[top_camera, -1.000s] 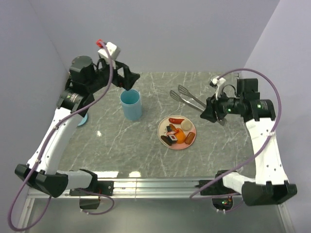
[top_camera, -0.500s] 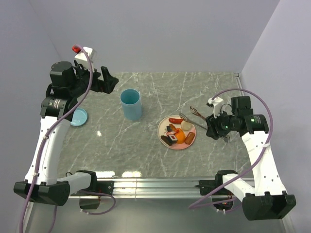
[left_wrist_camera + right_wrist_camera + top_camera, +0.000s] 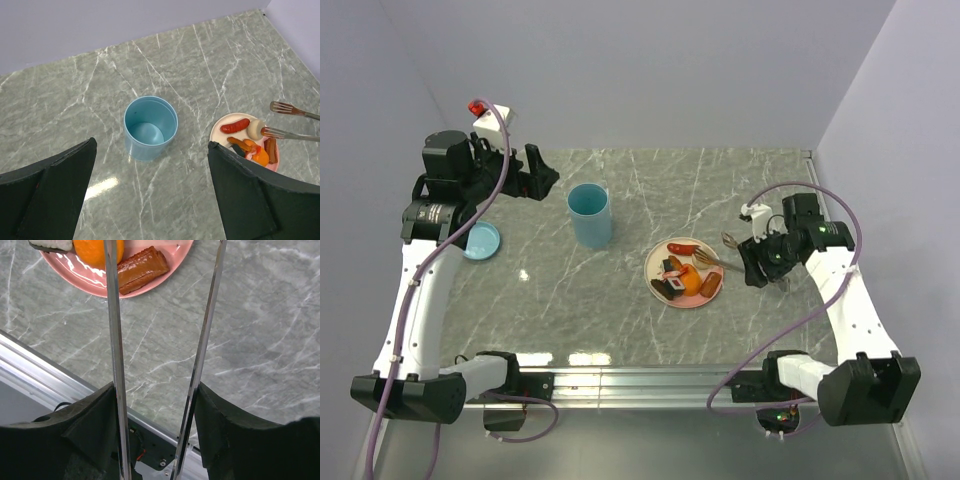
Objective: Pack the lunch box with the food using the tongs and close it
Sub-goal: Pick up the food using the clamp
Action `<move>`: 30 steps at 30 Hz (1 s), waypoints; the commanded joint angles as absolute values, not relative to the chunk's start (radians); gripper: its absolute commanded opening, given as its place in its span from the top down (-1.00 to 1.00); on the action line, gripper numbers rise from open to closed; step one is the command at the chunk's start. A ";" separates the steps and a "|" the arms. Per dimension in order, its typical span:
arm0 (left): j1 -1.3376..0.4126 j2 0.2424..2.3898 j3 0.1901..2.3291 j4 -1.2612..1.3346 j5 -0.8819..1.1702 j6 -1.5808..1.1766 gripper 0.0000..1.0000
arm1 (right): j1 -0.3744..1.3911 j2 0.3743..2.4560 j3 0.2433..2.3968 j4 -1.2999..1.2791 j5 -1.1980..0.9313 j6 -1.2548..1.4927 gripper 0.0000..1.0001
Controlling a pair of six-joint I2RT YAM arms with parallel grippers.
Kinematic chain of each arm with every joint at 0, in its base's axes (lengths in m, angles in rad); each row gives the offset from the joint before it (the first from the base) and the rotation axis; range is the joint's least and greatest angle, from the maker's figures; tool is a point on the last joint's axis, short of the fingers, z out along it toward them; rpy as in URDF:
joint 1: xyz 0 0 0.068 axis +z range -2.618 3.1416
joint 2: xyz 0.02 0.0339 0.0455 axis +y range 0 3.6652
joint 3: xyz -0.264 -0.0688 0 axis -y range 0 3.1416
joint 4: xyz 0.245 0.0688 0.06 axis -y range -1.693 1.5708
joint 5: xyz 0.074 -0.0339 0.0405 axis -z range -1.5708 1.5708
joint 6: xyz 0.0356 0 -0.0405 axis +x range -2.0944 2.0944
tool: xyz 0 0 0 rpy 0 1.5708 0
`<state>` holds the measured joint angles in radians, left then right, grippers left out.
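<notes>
My right claw (image 3: pixel 155 395) clamps the tongs (image 3: pixel 113 315), tips over the food (image 3: pixel 142 270) on the pink plate (image 3: pixel 85 280) just ahead; lunch box (image 3: pixel 150 127) far left sits empty, lid (image 3: pixel 481 241) off.

Counted on the one grey marble-patterned table (image 3: pixel 620 310): one light-blue lunch box (image 3: pixel 150 127), one round blue lid (image 3: pixel 480 241) and one pink plate (image 3: pixel 176 251). The food pieces number one red chilli-like piece (image 3: pixel 235 125), one beige round (image 3: pixel 255 129), one orange round (image 3: pixel 87 249) and one brown sausage (image 3: pixel 142 270). There appear to be two dark sushi-like rolls (image 3: pixel 670 268), though that cluster is too small for a firm count. There is one pair of silver tongs (image 3: pixel 114 340), with two slender blades. Robot arms total two: the left arm (image 3: pixel 420 290) and the right arm (image 3: pixel 852 310).
</notes>
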<state>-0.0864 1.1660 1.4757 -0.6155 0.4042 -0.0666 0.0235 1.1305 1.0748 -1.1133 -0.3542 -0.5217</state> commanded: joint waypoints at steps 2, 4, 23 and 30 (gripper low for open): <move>-0.080 1.149 1.476 -0.612 0.425 -0.049 -0.99 | 0.020 1.167 1.091 -1.088 -0.354 -0.515 -0.29; -0.080 1.152 1.474 -0.611 0.419 -0.052 -0.99 | 0.020 1.189 1.091 -1.086 -0.364 -0.515 -0.29; -0.074 1.152 1.454 -0.617 0.403 -0.023 -0.99 | 0.029 1.276 1.135 -1.098 -0.425 -0.511 0.02; -0.069 1.154 1.456 -0.615 0.413 -0.014 -0.99 | 0.029 1.252 1.209 -1.130 -0.428 -0.480 0.20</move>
<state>-0.0750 1.1667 1.4525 -0.6193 0.4030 -0.0360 0.0238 1.2922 1.1233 -1.1194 -0.4095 -0.5022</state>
